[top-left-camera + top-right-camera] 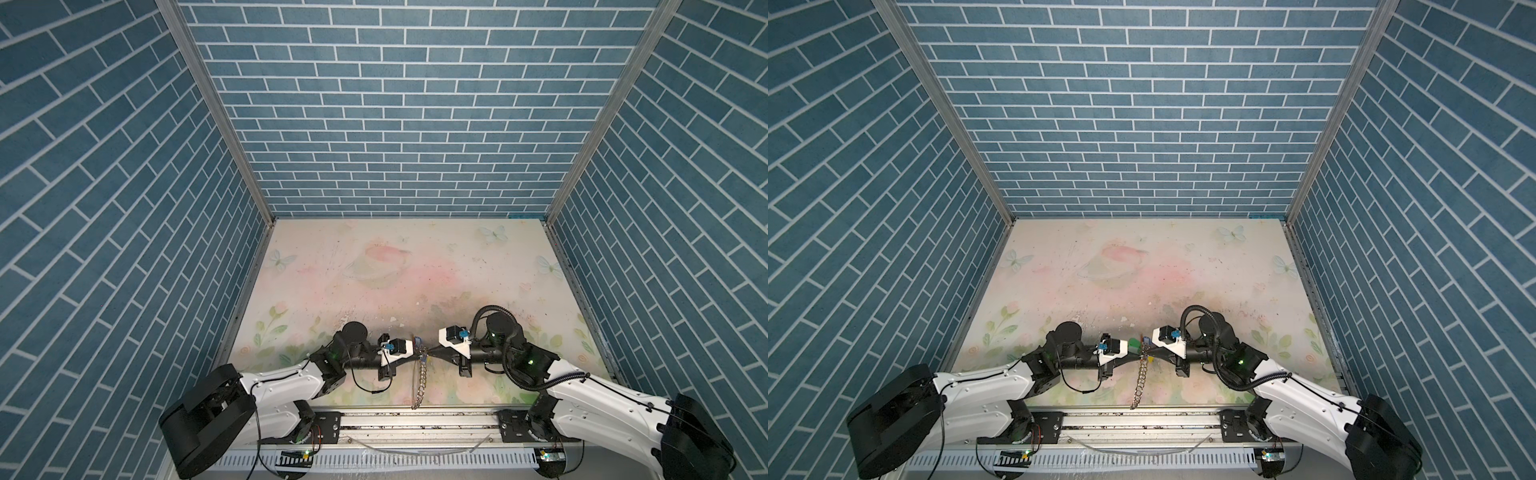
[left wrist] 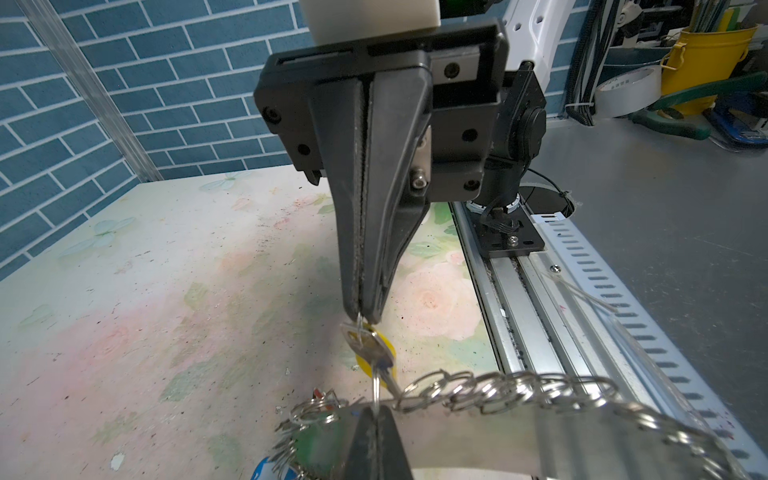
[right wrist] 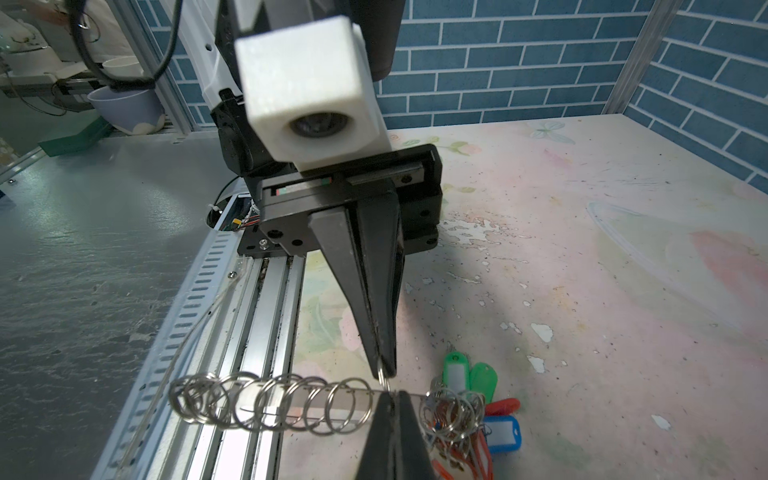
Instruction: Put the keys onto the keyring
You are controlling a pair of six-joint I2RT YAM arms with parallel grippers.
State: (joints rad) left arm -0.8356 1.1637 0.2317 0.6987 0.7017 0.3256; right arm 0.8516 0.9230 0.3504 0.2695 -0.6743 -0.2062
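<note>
- Yellow plastic tag [image 2: 385, 340] and its key [image 2: 368, 347] hang just under the tips of the right pincer [image 2: 365, 318], above the table [image 2: 166, 291] and near its front rail [image 2: 540, 291].
- Right pincer: jaws together, clamped on the top of a thin wire ring [image 2: 376, 390] that appears to pass through the key.
- Left pincer [image 3: 384, 369]: jaws together, clamped on the opposite end of what appears to be the same wire ring.
- Keyring [image 3: 291, 405]: the grey plate runs from the two pincer tips toward the rail, with its rim rings in a row. Whether it rests on anything cannot be told.
- Green, red and blue tags [image 3: 455, 374] sit bunched with further rings just beside the tips.
- Step in hand, as judged: working the key along the wire ring until it is captive on the keyring.
- Procedure: hold both grips firm and in line. Move one pincer only, and slowly. Avoid twisting, which could spring the wire out of the jaws. Confirm the key has passed the ring's split before releasing either side.
</note>
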